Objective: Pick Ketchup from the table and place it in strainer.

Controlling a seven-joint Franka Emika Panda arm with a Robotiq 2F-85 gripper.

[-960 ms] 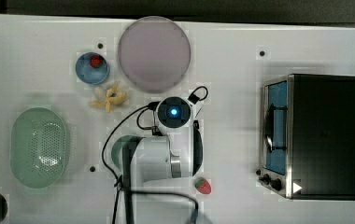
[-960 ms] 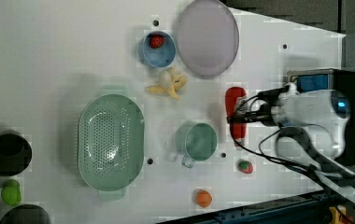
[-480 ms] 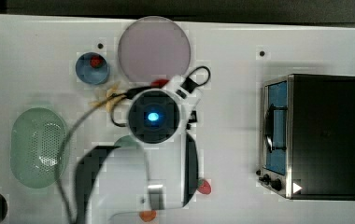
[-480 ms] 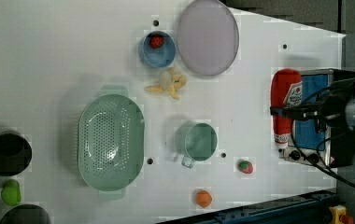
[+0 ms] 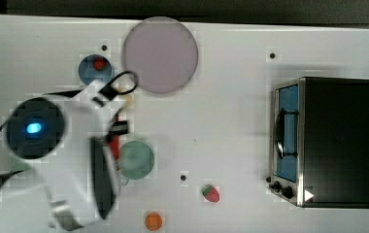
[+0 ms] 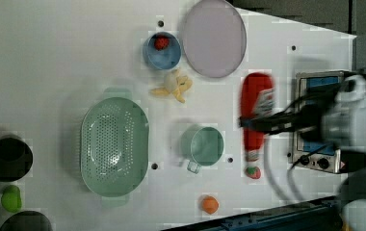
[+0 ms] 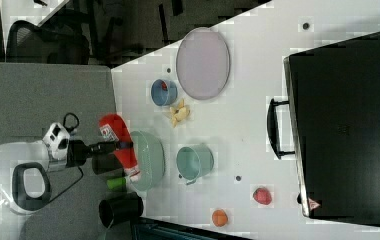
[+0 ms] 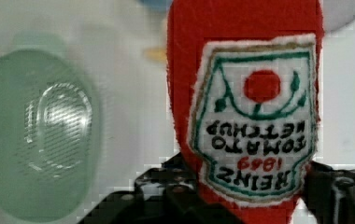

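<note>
My gripper [image 6: 251, 123] is shut on the Ketchup [image 6: 256, 98], a red squeeze bottle with a white label, held in the air off the table. In the right view the Ketchup [image 7: 118, 140] hangs in the gripper [image 7: 123, 146] at the near edge of the strainer [image 7: 150, 159], cap end over its rim. The wrist view has the Ketchup [image 8: 245, 93] up close between the black fingers [image 8: 171, 198], with the strainer [image 8: 35, 135] blurred below and to one side. The pale green perforated strainer [image 6: 114, 146] holds nothing. In the top view my arm covers it.
A green cup [image 6: 206, 146] stands beside the strainer. Behind it are a banana [image 6: 174, 87], a blue bowl [image 6: 162, 50] with a red fruit and a lilac plate [image 6: 214, 37]. A strawberry [image 5: 211, 193] and an orange [image 5: 153, 221] lie near the top view's bottom edge, and a toaster oven [image 5: 326, 141] toward its right.
The Ketchup has come up off the table beside the green cup. The arm has carried it toward the top view's left, to the strainer's side.
</note>
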